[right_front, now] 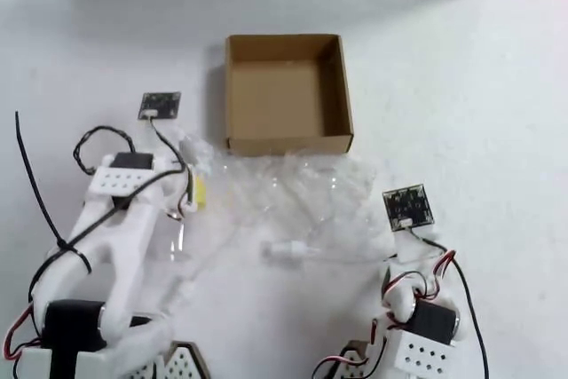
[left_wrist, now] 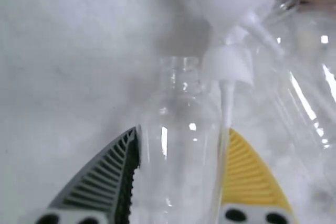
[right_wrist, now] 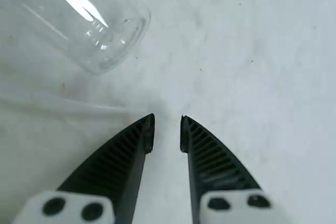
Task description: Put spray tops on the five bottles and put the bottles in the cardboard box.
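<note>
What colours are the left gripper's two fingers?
The left gripper has one grey finger, one yellow; left wrist view.

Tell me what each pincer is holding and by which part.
Left pincer grips a clear bottle by its body, below the open neck. Right pincer holds nothing; its fingers are slightly apart.

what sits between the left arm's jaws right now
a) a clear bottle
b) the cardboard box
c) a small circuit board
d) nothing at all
a: in the left wrist view an uncapped clear bottle sits between the left gripper's grey and yellow jaws.
</note>
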